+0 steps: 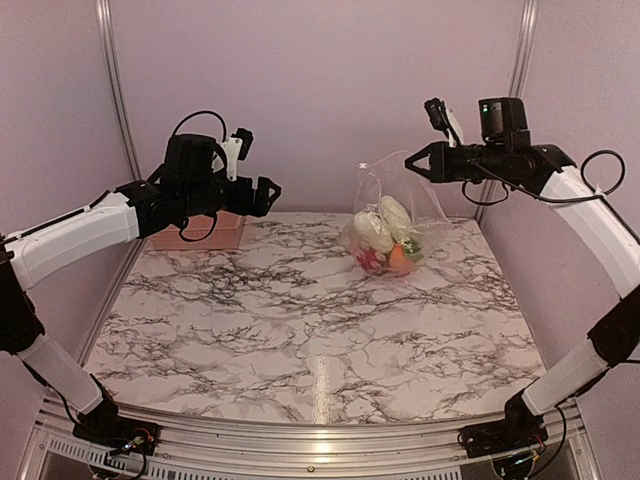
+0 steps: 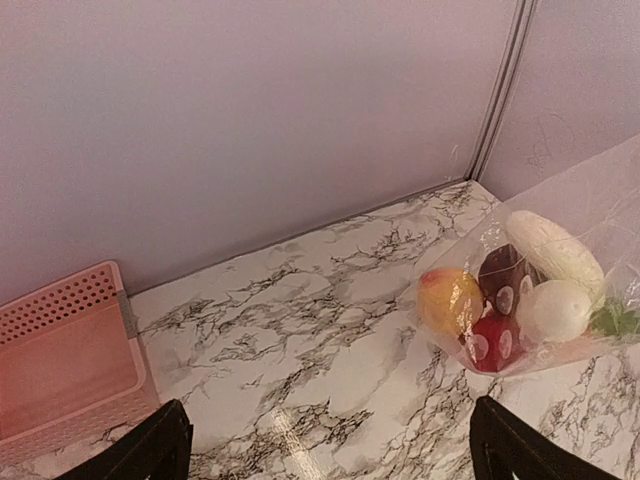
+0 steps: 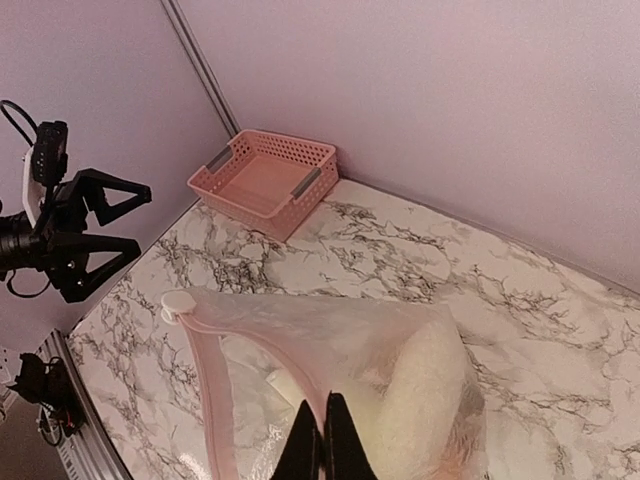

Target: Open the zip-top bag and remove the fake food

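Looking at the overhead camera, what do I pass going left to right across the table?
Pink slotted plastic basket → open left gripper → transparent zip-top bag with the glossy fake food inside. The right gripper pinches the bag's top and overlaps it, so it's left out.
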Available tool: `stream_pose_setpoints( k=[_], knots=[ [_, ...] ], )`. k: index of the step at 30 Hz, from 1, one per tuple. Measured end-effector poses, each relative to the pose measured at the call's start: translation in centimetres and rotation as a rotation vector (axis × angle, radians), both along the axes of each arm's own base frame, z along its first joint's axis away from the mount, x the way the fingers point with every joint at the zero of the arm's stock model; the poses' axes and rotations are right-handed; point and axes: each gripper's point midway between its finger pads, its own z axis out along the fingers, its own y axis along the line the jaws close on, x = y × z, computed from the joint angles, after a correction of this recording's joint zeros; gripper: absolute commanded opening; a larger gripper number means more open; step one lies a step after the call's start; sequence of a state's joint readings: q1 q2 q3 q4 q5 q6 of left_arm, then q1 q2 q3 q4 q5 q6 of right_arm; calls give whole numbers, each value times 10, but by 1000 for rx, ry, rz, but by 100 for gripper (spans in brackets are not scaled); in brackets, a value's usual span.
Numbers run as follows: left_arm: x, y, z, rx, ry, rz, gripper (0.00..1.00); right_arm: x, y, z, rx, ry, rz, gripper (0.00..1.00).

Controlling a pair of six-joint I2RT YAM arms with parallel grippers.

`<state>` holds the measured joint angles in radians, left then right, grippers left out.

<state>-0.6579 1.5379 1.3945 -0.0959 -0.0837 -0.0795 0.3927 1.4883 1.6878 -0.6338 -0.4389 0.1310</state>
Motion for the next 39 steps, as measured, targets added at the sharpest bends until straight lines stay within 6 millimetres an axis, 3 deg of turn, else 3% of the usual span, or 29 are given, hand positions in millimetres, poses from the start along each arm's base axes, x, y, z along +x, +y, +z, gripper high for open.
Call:
stream_pose_setpoints(
  k=[4,8,12,14,15,18,22,29,33,39],
  knots=[
    [7,4,-16,-68,97,13,99,-9,-9,5,24,-47,-41,0],
    [6,2,-29,-109,177,5,99,-3,0,-29,39,-4,-45,0],
    [-5,-7,-50,-162,271,-37,99,10,40,-80,8,103,24,0],
    [-17,-10,-79,-193,363,-56,99,14,71,-109,-15,157,84,0],
    [-19,-10,-84,-195,379,-59,98,12,85,-123,-27,181,111,0],
    [-34,-12,-115,-252,482,-63,90,5,110,-147,-42,225,158,0],
    [-48,-20,-131,-351,573,-74,74,1,125,-136,6,200,180,0],
    [-58,-65,-115,-508,611,-175,57,7,130,-122,77,175,178,0],
    [-54,-84,-126,-540,664,-195,51,7,134,-117,104,172,188,0],
    [-43,-99,-140,-562,710,-192,26,8,136,-111,127,160,194,0]
  ],
)
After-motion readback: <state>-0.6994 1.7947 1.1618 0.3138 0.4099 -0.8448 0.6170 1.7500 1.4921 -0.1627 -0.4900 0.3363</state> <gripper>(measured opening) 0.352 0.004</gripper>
